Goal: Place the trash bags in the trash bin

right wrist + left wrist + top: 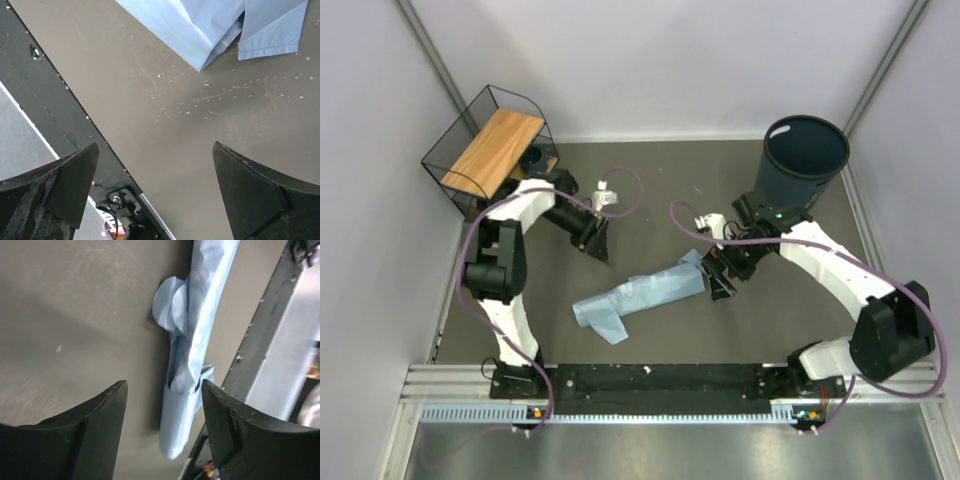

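Observation:
The trash bags [642, 294] lie as a long light-blue folded bundle on the dark table, running from lower left to upper right. The dark blue-grey trash bin [804, 160] stands upright at the back right. My left gripper [595, 244] is open and empty, above the table, up and left of the bundle; its wrist view shows the bundle [192, 347] beyond the fingers. My right gripper [723, 283] is open and empty, just right of the bundle's upper end; its wrist view shows the bundle's end [220, 25] ahead of the jaws.
A black wire-framed basket [490, 150] with a wooden base stands at the back left. A metal rail [650, 385] runs along the table's near edge. Grey walls close in on both sides.

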Controlling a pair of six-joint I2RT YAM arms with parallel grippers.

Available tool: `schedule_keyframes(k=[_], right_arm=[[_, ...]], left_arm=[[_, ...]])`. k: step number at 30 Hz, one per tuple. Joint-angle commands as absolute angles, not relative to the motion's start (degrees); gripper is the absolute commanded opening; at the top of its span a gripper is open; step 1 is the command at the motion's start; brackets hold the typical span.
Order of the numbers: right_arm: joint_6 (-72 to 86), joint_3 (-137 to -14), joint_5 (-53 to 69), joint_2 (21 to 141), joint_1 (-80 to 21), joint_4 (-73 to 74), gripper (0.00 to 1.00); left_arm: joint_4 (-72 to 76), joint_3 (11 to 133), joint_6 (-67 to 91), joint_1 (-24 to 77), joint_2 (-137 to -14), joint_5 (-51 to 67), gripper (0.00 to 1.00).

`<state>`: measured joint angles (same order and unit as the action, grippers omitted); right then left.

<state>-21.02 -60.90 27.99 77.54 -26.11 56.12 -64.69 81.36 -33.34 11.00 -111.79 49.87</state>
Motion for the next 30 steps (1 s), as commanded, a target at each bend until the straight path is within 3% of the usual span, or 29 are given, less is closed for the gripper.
schedule_keyframes(k=[1, 7, 13, 21, 30], right_arm=[[-22.7, -64.9, 27.7, 80.2, -25.8, 54.3, 0.99], [-21.0, -67.4, 29.8, 84.5, -25.7, 54.1, 0.99], [-18.5, -67.5, 33.5, 85.6, -24.3, 54.3, 0.99], [-17.4, -65.7, 34.9, 85.1, -21.9, 54.5, 0.99], [-17.4, -65.5, 34.7, 85.0, -21.8, 54.9, 0.99]], left_arm=[[-71.9, 79.7, -54.0, 9.4, -97.4, 44.5, 0.67], [-75.1, 63.1, -80.7, 11.4, -78.7, 45.5, 0.7], [-57.3, 48.2, -83.0, 21.1, -65.7, 39.8, 0.7], [-45.2, 39.2, -82.7, 35.7, -63.8, 33.1, 0.75], [-40.4, 37.3, -88.0, 41.9, -73.1, 27.3, 0.77]])
